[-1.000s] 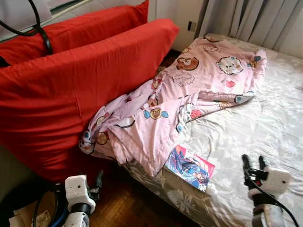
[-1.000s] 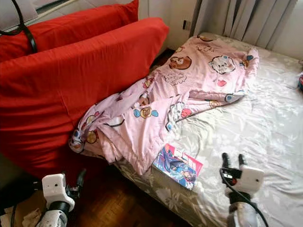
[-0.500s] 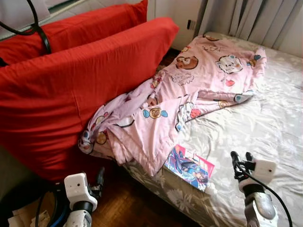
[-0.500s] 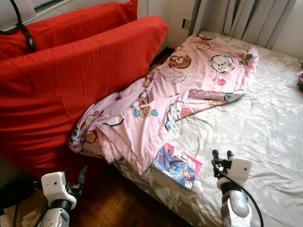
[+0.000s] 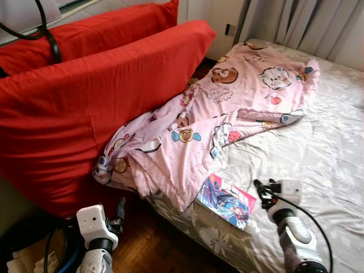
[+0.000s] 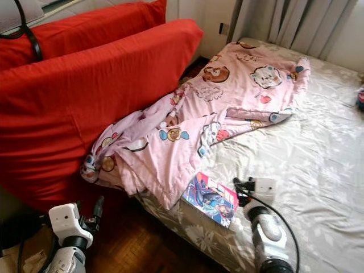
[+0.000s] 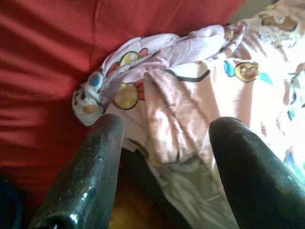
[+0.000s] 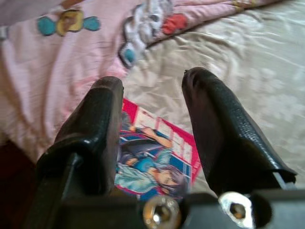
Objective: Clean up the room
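A colourful comic book (image 5: 226, 201) lies flat at the near edge of the bed (image 5: 318, 148), just below a crumpled pink cartoon blanket (image 5: 227, 108). My right gripper (image 5: 260, 186) hovers low over the sheet just right of the book, fingers open and pointing at it. In the right wrist view the book (image 8: 152, 157) lies between and beyond the open fingers (image 8: 102, 109). My left gripper (image 5: 120, 206) hangs low over the floor beside the bed, open, facing the blanket's drooping corner (image 7: 119, 90).
Two big red cushions (image 5: 96, 96) lean against the bed's left side, and the blanket spills onto them. Grey curtains (image 5: 307, 23) hang behind the bed. Dark wooden floor (image 5: 153, 244) runs along the bed's edge, with cables and papers (image 5: 34, 259) at the lower left.
My right gripper has swung left and lower, from over the bare sheet to just beside the comic book. The left arm has barely moved.
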